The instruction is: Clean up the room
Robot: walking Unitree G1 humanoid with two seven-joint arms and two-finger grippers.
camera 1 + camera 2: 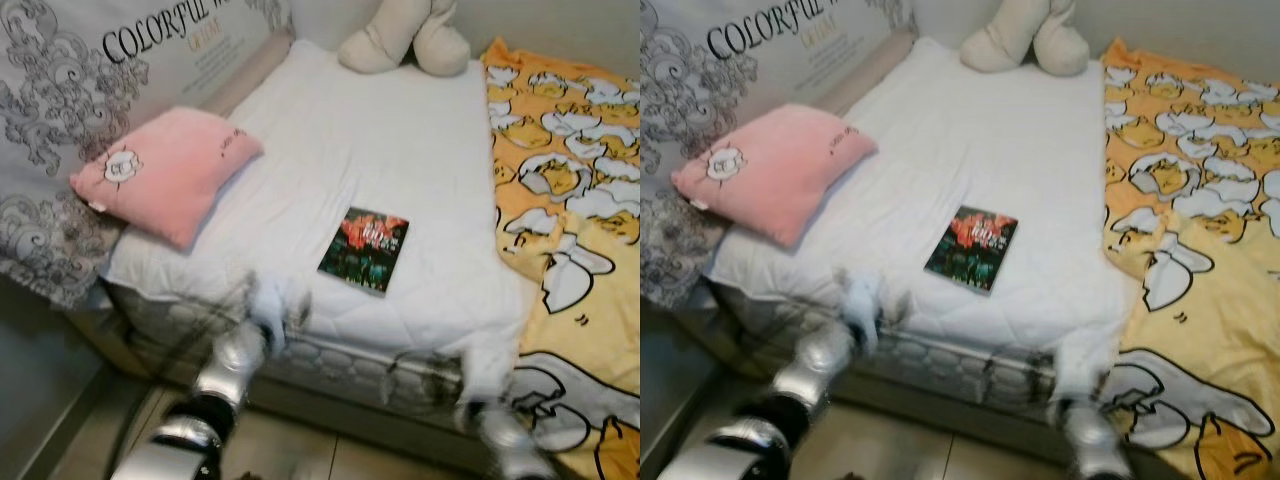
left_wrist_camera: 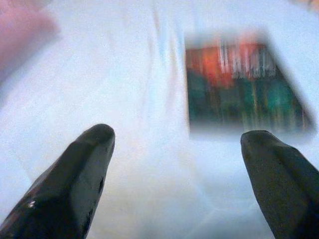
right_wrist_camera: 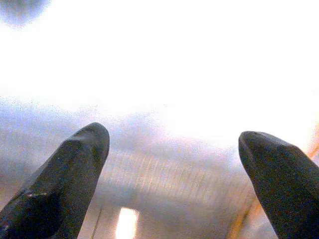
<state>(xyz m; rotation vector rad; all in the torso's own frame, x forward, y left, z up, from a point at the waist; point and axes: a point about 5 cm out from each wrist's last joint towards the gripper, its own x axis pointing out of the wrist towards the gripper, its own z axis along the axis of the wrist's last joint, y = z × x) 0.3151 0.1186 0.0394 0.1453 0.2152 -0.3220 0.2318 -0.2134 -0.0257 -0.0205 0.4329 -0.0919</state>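
In the eye views a thin rectangular dark-covered book (image 1: 364,249) lies flat on the white quilted bed (image 1: 400,150) near a soft pink square pillow (image 1: 165,170), while the left wrist view shows the left end effector (image 2: 177,144) spread open before it, and the right wrist view the right end effector (image 3: 172,144) likewise open above the mattress edge.

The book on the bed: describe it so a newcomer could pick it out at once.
Start at the white mattress pad beside the yellow duck-print blanket. Near its front edge lies the book, flat. It is the one dark thing there, with a red-and-green cover, unlike the pink pillow.
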